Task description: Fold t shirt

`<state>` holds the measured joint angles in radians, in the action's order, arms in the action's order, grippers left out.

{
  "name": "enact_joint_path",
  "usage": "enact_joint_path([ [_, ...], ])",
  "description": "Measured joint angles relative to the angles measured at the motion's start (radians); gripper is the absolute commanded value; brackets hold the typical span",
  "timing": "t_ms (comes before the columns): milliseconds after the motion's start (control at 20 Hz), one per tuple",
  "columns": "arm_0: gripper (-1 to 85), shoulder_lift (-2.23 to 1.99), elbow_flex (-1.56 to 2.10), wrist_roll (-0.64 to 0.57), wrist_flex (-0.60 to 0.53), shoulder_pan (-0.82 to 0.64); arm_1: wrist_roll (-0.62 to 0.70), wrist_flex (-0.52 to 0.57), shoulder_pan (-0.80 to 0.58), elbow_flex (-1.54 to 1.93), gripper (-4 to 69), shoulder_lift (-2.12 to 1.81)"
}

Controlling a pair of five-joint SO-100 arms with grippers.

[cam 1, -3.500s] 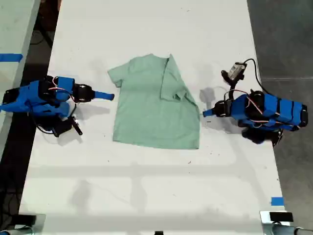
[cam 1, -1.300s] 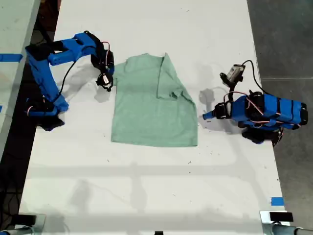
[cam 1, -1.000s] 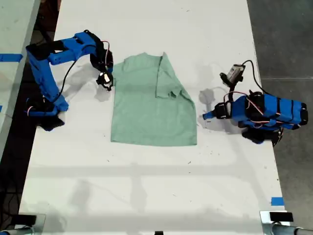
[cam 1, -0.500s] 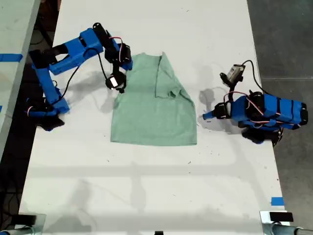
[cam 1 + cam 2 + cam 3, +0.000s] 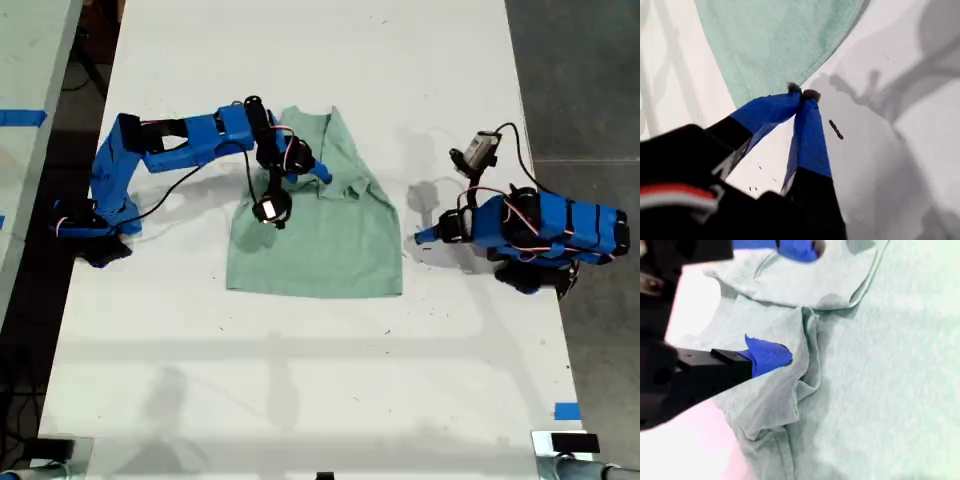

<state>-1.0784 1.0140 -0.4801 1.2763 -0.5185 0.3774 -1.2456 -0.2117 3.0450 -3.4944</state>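
Note:
The pale mint-green t shirt (image 5: 330,250) lies flat on the white table (image 5: 300,380), with both sleeves folded inward over its chest. My second gripper (image 5: 312,168) reaches from the exterior view's left out over the shirt's upper middle. It is open (image 5: 785,300). One blue fingertip (image 5: 767,356) rests against a bunched sleeve fold of the t shirt (image 5: 890,365), and the other fingertip (image 5: 800,247) sits farther up the cloth. My first gripper (image 5: 422,232) is shut and empty (image 5: 802,93). It lies low on the table just off a hem corner of the t shirt (image 5: 780,35), at the exterior view's right.
A small camera on a black cable (image 5: 483,148) sits beside the first arm. Blue tape marks (image 5: 567,411) (image 5: 22,117) lie near the table's edges. Dark floor borders the exterior view's right. A dark speck (image 5: 836,129) lies on the table near the first gripper.
My second arm has unfolded from the exterior view's left and swung out over the shirt, bringing the sleeve on that side inward. The first arm has stayed still.

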Motion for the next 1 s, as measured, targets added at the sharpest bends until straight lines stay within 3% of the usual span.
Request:
enact_joint_path([
  [100,17.7,-0.063,0.0,0.0,0.035,0.0,0.0,0.0,0.0,0.0,1.2,0.0],
  [150,0.0,-0.14,0.003,0.008,0.069,0.0,0.0,0.0,0.0,0.0,1.2,0.0],
  [400,0.0,-0.749,0.236,0.048,0.146,-0.018,0.0,0.0,0.0,0.0,1.2,0.0],
  [500,0.0,-1.085,0.477,0.092,0.054,0.051,0.0,0.0,0.0,0.0,1.2,0.0],
  [650,0.0,-1.663,1.042,0.199,-0.23,0.202,0.0,0.0,0.0,0.0,1.2,0.0],
  [750,0.0,-2.016,1.436,0.244,-0.354,0.241,0.0,0.0,0.0,0.0,1.2,0.0],
  [900,0.0,-2.336,1.873,0.25,-0.399,0.259,0.0,0.0,0.0,0.0,1.2,0.0],
  [1000,0.0,-2.465,2.091,0.281,-0.322,0.242,0.0,0.0,0.0,0.0,1.2,0.0],
])
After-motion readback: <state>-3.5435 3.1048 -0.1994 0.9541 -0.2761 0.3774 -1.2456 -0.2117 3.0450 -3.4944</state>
